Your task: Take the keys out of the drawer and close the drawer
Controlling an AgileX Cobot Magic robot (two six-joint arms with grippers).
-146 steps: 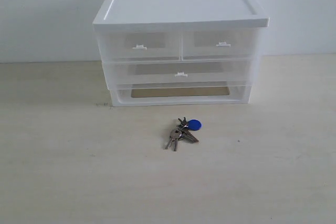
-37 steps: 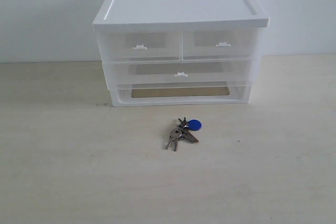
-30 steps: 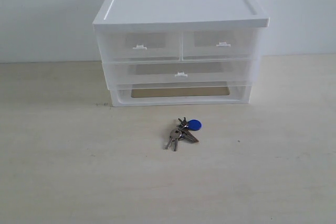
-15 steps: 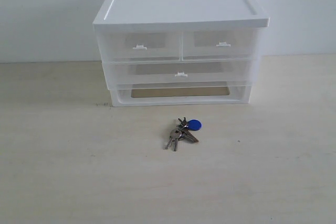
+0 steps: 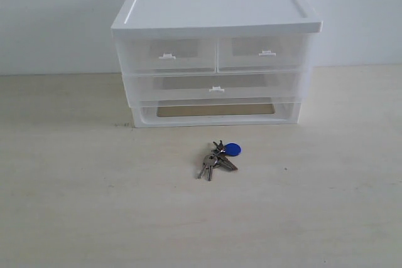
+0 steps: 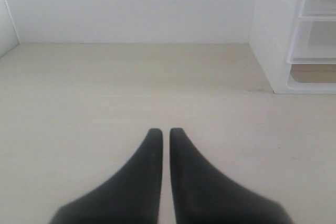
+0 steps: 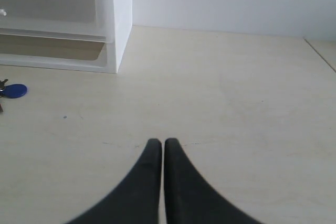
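Observation:
The keys, silver on a ring with a blue oval fob, lie on the table in front of the white cabinet. The drawer, the left of the twin pair, sits pushed in flush. My left gripper is shut with nothing in it, over bare table to the left of the cabinet. My right gripper is shut and empty too, to the right of the cabinet; the blue fob shows at that view's edge. Neither arm appears in the exterior view.
The right twin drawer and the full-width drawer are shut; below them is an empty open slot. A white wall stands behind the cabinet. The pale table spreads out in front and to both sides.

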